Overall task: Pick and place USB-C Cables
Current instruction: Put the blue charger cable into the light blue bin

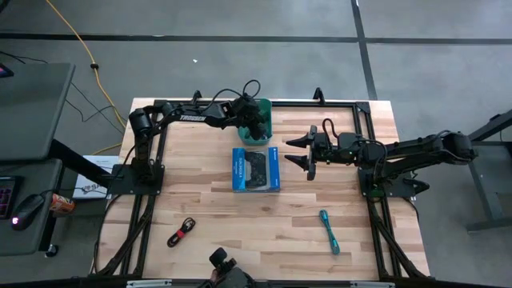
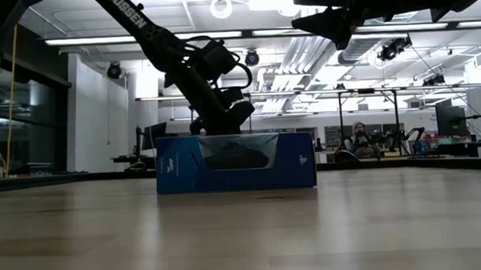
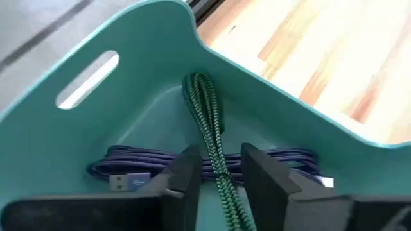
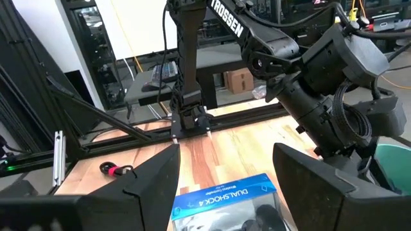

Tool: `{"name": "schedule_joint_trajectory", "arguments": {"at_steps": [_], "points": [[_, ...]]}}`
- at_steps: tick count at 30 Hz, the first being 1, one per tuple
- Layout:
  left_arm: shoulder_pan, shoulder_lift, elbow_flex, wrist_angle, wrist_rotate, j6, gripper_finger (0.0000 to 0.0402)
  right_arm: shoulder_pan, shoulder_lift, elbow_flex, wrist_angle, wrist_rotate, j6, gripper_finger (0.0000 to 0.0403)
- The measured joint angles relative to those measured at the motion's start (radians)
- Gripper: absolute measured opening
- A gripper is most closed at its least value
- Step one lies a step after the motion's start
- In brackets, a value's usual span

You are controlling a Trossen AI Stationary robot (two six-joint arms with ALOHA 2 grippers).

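Observation:
My left gripper reaches into the teal bin at the table's far side, fingers open. A green cable runs between the fingers with a small gap on each side. It lies on the bin's floor and crosses over a dark blue cable. On the table near the front lie a black cable with a red band and a teal cable. My right gripper hovers open and level to the right of the blue box.
The blue box with a controller picture lies flat at the table's middle, just in front of the bin. Bare wood lies across the near half of the table. A black frame rail runs along the table's far edge.

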Motion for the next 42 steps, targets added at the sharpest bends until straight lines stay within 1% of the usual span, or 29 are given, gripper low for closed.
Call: {"name": "schedule_joint_trajectory", "arguments": {"at_steps": [5,9,11,14,16,19,23,26,30,34,37,40,42], "points": [[0.0,-0.006,0.003,-0.018,-0.036,0.034,0.0142,0.0,0.0,0.0,-0.022,0.0,-0.001,0.0241],[0.0,-0.029,0.057,-0.085,-0.038,0.078,0.0174,-0.001,0.0,0.0,-0.022,0.0,-0.008,0.0241],[0.0,-0.054,0.098,-0.151,-0.039,0.098,0.0185,-0.001,0.0,0.0,-0.022,0.0,-0.013,0.0241],[-0.005,-0.103,0.16,-0.241,-0.036,0.099,0.0194,-0.001,0.0,0.0,-0.038,0.001,-0.038,0.0241],[-0.01,-0.151,0.177,-0.272,-0.017,0.076,0.0195,-0.001,0.0,0.0,-0.05,0.002,-0.045,0.0241],[-0.025,-0.236,0.178,-0.294,0.032,0.03,0.0194,-0.001,0.0,0.0,-0.075,0.002,-0.043,0.0241],[-0.079,-0.344,0.155,-0.279,0.1,0.017,0.019,-0.001,0.0,0.0,-0.082,0.002,-0.043,0.0241],[-0.148,-0.436,0.064,-0.187,0.105,0.018,0.0189,-0.001,0.0,0.0,-0.082,0.006,-0.042,0.0241],[-0.245,-0.558,-0.135,0.013,0.105,0.014,0.0189,-0.001,0.0,0.0,-0.083,0.006,-0.035,0.0241],[-0.344,-0.663,-0.393,0.291,0.101,-0.011,0.0188,-0.001,0.0,0.0,-0.082,0.006,-0.026,0.0241],[-0.419,-0.716,-0.577,0.546,0.053,-0.067,0.0188,0.0,0.0,0.0,-0.082,0.002,-0.026,0.0241],[-0.486,-0.747,-0.712,0.768,0.008,-0.06,0.0188,-0.001,0.0,0.0,-0.082,0.001,-0.026,0.0241],[-0.523,-0.767,-0.768,0.864,0.004,-0.009,0.0188,-0.001,0.0,0.0,-0.082,0.001,-0.025,0.0241]]}}
